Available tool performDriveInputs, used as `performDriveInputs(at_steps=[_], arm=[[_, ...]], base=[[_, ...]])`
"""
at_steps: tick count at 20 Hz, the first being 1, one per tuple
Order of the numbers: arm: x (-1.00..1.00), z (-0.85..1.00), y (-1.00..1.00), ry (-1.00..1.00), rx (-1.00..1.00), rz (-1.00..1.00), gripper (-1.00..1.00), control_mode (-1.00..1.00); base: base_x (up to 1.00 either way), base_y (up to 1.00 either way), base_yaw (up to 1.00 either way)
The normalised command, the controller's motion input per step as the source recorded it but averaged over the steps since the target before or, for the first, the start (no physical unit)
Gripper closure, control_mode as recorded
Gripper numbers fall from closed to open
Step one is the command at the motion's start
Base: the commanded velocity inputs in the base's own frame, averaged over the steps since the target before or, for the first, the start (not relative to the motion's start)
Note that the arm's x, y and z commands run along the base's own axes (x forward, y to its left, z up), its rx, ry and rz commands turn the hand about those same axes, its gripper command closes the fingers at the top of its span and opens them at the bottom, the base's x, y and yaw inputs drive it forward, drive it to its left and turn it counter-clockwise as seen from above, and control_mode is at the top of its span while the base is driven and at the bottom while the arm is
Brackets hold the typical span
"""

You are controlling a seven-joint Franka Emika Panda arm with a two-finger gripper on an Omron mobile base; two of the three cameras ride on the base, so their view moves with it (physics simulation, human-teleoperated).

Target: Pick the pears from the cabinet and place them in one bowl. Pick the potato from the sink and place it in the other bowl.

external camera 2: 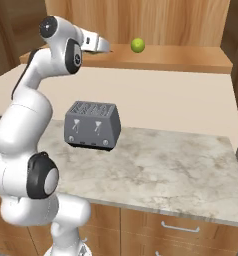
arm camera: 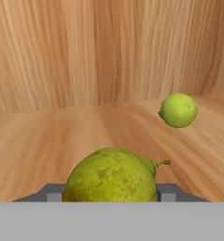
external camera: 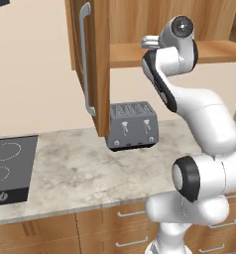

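Hand view puts the pear [arm camera: 111,175] hard up front, clasped between the two fingertips [arm camera: 166,192] of the gripper [arm camera: 111,194], which reaches onto the open cabinet's shelf [arm camera: 48,136]. Beyond it the bright yellow-green lime [arm camera: 178,110] sits well apart on the same shelf. The first pick appears under way; next, judging by this, comes a clean lift out past the door [external camera: 92,64] toward a bowl.

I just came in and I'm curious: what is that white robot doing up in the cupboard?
The robot's gripper is inside the open wooden cabinet, closed around the olive-green pear on the shelf. The bright yellow-green lime sits further back on the same shelf, untouched. Below, a grey toaster stands on the marble counter.
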Motion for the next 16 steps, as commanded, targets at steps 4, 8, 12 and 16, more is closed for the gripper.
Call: performDriveInputs(at_steps=[4, 8, 12, 16], arm=[[-1.0, 0.06, 0.17, -0.01, 0.05, -0.09, 1.0, -1.0], [-1.0, 0.0, 0.14, 0.0, 0.01, 0.0, 1.0, -1.0], [-1.0, -0.05, 0.21, 0.06, 0.0, 0.01, 1.0, -1.0], [-1.0, -0.28, 0.17, 0.09, 0.0, 0.0, 1.0, -1.0]], base=[[0.0, 0.0, 0.0], [0.0, 0.0, 0.0], [0.0, 0.0, 0.0], [0.0, 0.0, 0.0]])
